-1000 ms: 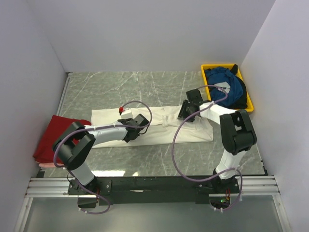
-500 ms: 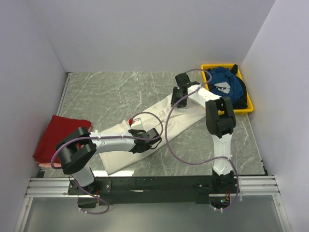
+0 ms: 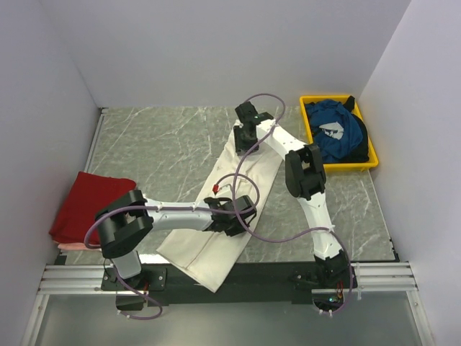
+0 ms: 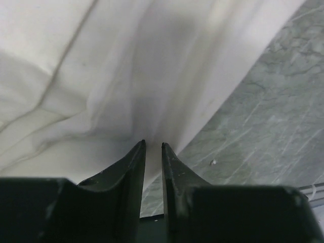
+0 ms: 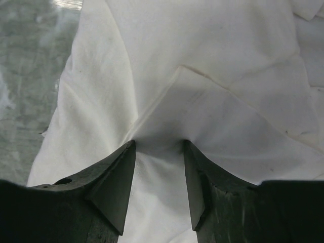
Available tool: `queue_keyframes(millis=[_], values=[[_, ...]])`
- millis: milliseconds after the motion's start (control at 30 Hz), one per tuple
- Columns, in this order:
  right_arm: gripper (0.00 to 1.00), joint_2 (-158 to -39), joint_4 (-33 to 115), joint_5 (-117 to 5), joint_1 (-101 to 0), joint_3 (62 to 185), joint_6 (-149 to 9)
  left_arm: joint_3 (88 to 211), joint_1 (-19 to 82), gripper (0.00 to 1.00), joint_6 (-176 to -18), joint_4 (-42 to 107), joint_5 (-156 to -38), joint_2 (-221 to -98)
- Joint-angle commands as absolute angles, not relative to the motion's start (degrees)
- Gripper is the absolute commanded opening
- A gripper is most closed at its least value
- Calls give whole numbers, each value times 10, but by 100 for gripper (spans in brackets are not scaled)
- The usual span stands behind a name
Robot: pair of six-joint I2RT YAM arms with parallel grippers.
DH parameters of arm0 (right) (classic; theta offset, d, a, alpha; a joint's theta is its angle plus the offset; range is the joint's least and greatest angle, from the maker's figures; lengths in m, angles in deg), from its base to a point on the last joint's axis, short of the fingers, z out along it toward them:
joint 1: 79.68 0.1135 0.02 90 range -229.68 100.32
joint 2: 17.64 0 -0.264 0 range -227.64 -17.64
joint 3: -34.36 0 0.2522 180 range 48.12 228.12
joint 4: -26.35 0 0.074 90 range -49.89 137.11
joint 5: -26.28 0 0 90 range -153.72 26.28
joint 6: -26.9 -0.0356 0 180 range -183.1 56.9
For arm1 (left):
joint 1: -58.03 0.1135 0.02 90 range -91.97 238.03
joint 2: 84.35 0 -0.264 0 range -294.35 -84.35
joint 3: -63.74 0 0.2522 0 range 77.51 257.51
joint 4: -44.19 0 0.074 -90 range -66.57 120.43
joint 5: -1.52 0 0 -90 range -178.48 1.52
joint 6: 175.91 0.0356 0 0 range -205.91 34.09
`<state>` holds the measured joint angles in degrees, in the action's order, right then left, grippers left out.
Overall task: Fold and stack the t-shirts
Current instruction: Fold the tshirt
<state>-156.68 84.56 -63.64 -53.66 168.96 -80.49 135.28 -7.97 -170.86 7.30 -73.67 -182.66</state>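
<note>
The soft, creased cream-white t-shirt [image 3: 205, 259] is laid as a long strip on the marbled table [image 3: 158, 137], its long axis running near-left to far-right. It is pressed down by the left gripper [image 4: 153, 147] near the front and the right gripper [image 5: 158, 144] at the far end.

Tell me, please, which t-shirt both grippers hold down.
The cream-white t-shirt, stretched diagonally mid-table; the dark red t-shirt lies at left, the blue t-shirt sits in the yellow tray.

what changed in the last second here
The cream-white t-shirt swung from lying crosswise to a diagonal. The right gripper slid its end away and to the left; the left gripper dragged its end nearer and to the right. Both sets of jaws stayed part open on it. The dark red t-shirt, the blue t-shirt and the yellow tray did not move.
</note>
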Motion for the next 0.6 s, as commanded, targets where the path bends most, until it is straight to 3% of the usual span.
queue_keyframes(millis=[0, 167, 300, 500, 567], values=[[51, -1600, 874, -598, -521, 1723, -778, 1376, -75, 25, -1706, 87, -725, -1783], [57, -1571, 871, -608, -524, 1754, -773, 1394, -30, 31, -1641, 72, -693, -1735], [61, -1480, 842, -592, -564, 1730, -807, 1418, 28, 40, -1560, 84, -695, -1715], [62, -1310, 733, -528, -646, 1547, -902, 1515, 125, 49, -1367, 112, -688, -1773], [62, -1266, 697, -522, -676, 1455, -925, 1572, 147, 60, -1279, 120, -681, -1822]])
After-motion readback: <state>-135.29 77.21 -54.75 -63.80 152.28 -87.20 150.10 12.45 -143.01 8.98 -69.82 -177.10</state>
